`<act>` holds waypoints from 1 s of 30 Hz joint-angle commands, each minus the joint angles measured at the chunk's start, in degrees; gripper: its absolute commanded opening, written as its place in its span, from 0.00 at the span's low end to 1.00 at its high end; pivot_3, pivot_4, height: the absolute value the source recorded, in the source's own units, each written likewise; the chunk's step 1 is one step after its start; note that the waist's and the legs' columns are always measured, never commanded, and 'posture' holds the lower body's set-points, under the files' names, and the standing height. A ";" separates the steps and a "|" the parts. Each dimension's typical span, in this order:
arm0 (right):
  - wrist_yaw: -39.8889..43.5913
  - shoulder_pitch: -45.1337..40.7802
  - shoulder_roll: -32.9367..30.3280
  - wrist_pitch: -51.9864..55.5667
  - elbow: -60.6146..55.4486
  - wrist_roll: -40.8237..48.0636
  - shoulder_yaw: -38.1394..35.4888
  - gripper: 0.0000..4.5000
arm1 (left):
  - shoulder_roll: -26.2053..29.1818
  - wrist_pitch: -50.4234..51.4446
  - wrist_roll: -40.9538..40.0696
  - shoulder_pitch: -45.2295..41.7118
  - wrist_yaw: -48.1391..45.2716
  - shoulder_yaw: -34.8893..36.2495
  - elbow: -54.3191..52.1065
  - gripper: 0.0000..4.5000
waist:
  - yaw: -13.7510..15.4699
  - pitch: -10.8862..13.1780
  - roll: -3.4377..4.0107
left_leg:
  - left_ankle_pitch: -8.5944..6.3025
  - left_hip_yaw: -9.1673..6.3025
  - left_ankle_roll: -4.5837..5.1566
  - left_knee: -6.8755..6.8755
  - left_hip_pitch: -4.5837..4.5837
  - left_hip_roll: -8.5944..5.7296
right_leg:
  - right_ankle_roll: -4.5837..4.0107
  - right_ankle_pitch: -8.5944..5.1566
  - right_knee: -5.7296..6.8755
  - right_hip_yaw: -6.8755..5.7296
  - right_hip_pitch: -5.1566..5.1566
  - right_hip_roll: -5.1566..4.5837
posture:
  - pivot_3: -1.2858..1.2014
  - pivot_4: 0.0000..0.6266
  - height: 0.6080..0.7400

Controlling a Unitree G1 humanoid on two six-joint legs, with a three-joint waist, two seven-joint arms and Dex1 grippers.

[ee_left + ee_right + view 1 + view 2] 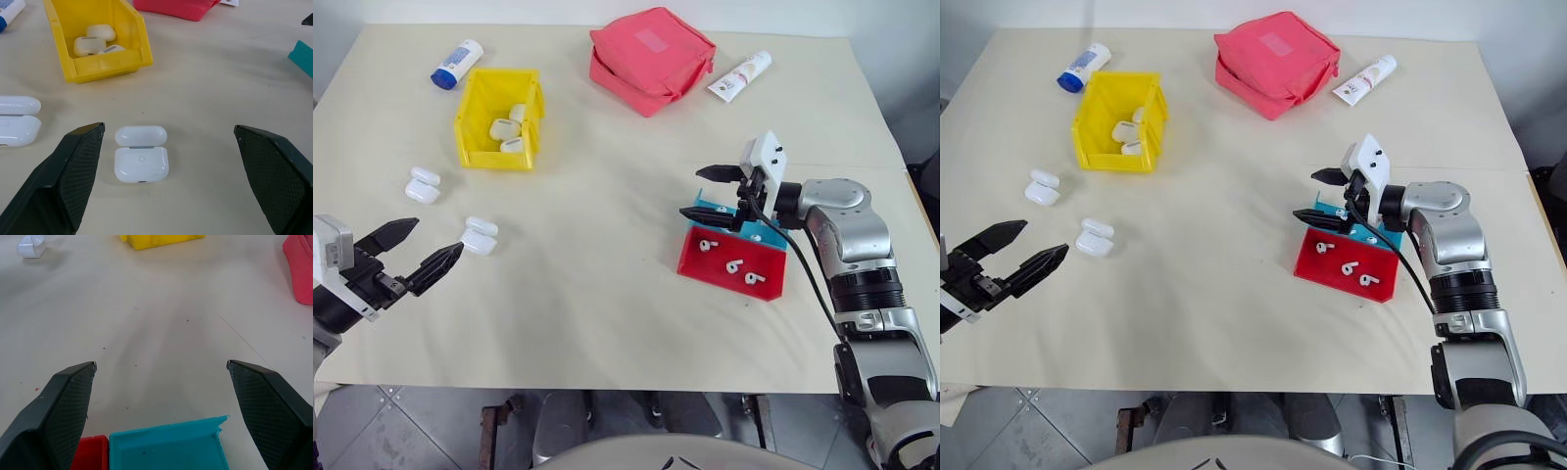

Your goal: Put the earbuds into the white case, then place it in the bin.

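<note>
Three closed white cases lay in the bin (476, 116) — judged as earlier rounds already finished. The bin stood toward the far left of the worktop (607, 284).

Current round was barely begun. The white case (480, 236) nearest the left claw (424, 251) sat on the worktop with its lid flipped open, in front of the bin and well apart from it. In the left wrist view the case (141, 159) lay between the claw's fingers (73, 171), nearer one of them, touching neither. Left claw was spread wide and empty, levelled at the case.

A second open case (423, 185) lay further left, also outside the bin.

Three earbuds (732, 265) lay loose in the red tray (705, 266) on the right side of the worktop; the teal tray (166, 450) sat against its far side. The right claw (710, 193) hung spread over the teal tray's far edge — nothing held, no contact with any earbud.

Whether the open case near the left claw already held earbuds could not be told.

Left to do, as judged: pick earbuds from the red tray, seat them in the open case, shut the lid, carry the case to the bin. The second open case suggested one more round after that.

Also on the worktop: a red pouch (651, 57) and two tubes at the far edge.
</note>
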 commanded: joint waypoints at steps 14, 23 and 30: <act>-0.22 -4.43 0.81 -2.20 3.29 0.00 -0.77 1.00 | 0.64 3.09 3.22 4.51 7.63 4.48 -7.12 1.00 | -0.25 0.01 0.02 | -0.01 0.01 0.03 0.00 0.00 0.01 | 0.00 0.00 0.03 0.01 0.00 0.00 | 0.52 0.24 1.00; 5.66 -10.38 1.17 -6.54 11.28 -2.41 2.11 1.00 | -6.21 5.39 -4.22 24.43 1.02 19.04 -14.34 1.00 | -0.85 0.04 0.04 | -0.04 0.01 0.03 -0.08 0.00 0.00 | -0.02 -0.01 -0.17 0.00 0.02 -0.02 | 0.52 0.24 1.00; 21.00 -11.61 -2.20 -8.33 12.28 1.63 1.16 1.00 | -14.03 0.55 -5.94 35.93 -3.47 26.81 -14.71 1.00 | -0.52 0.11 0.08 | -0.20 -0.02 0.23 -0.10 0.04 -0.01 | -0.03 -0.01 -0.45 -0.05 0.20 -0.05 | 0.52 0.24 1.00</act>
